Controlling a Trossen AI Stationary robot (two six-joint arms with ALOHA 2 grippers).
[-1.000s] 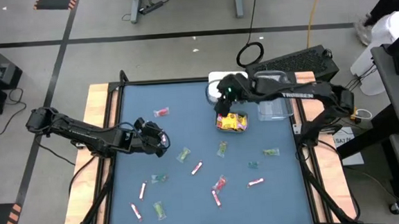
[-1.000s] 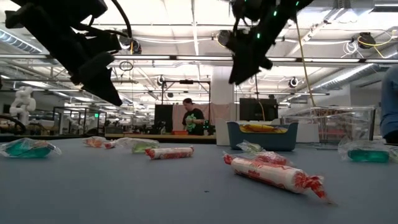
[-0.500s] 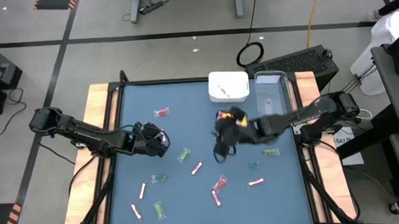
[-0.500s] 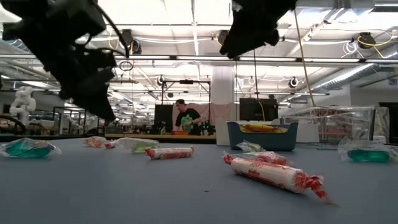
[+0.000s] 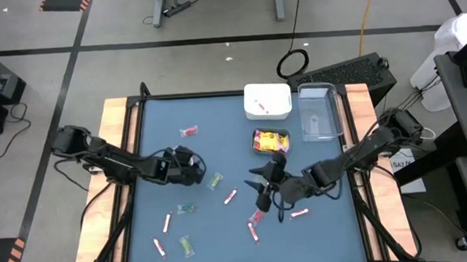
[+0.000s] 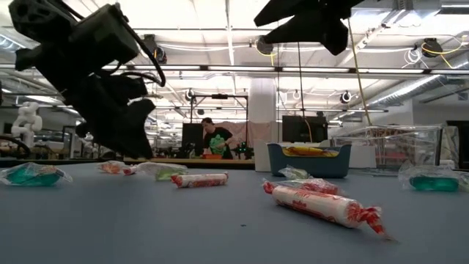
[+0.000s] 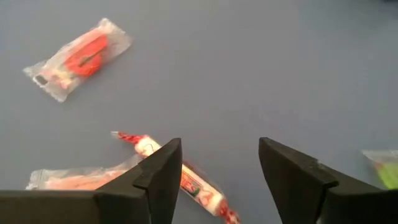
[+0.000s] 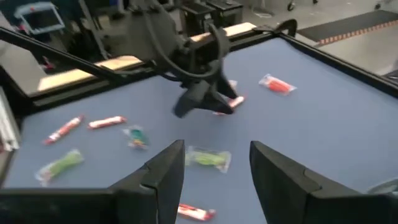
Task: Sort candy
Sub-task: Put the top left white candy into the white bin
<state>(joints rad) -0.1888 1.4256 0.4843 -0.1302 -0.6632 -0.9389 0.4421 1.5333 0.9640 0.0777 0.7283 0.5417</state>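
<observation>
Although the teal tray (image 5: 271, 141) already holds yellow packets and the white tub (image 5: 267, 101) a pink piece, the high view shows most candy (image 5: 231, 197) loose on the desk (image 5: 329, 231), the clear box (image 5: 318, 112) seemingly empty. In the left wrist view the left hand (image 7: 219, 163) stands spread, empty, above a stick (image 7: 186, 179). In the right wrist view the right hand (image 8: 216, 160) gapes, empty, over a green sweet (image 8: 208, 158).

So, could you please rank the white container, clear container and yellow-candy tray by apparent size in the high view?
1. clear container
2. white container, nearly alike
3. yellow-candy tray
</observation>
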